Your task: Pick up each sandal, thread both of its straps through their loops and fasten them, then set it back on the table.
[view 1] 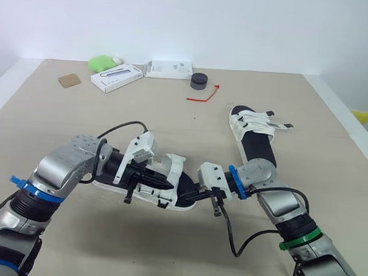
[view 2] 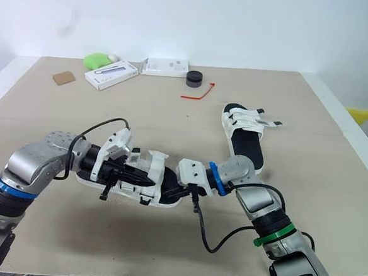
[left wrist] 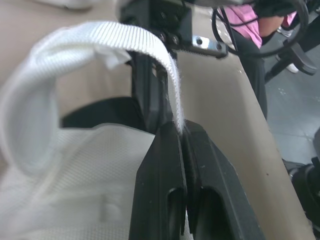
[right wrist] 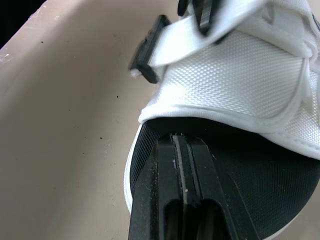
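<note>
sandal (view 1: 172, 169): strap (left wrist: 145, 42) clamped in left jaws; right jaws together on footbed (right wrist: 240, 155).

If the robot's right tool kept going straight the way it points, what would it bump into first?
Most likely the white mesh band of the black-soled white sandal, arching just ahead of the right tool. Depth is unclear; it might slip underneath instead.

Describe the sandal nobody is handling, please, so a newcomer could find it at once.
On the beige table, look to the right half, about midway back. The far sandal lies there by itself; unlike the near sandal, nothing touches it.
</note>
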